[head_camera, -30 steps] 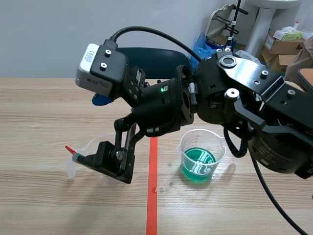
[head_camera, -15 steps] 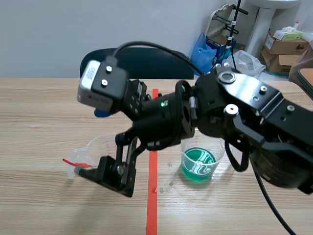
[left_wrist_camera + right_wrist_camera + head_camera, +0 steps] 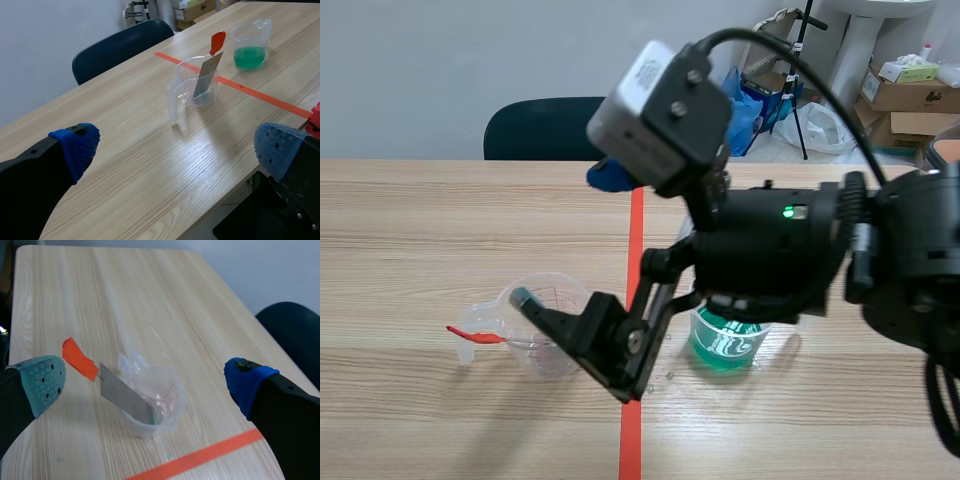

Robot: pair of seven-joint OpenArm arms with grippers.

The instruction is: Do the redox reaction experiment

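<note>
Both my jaws stand open, empty; the strip [image 3: 122, 395] leans in the clear cup [image 3: 167, 400]; my right jaws, hovering close, could topple it.

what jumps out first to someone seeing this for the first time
The big black right arm fills the scene view, its jaws open above a clear measuring beaker left of the orange-red line. A metal strip with a red tab leans inside it, and a beaker of green liquid stands just across the line.
</note>
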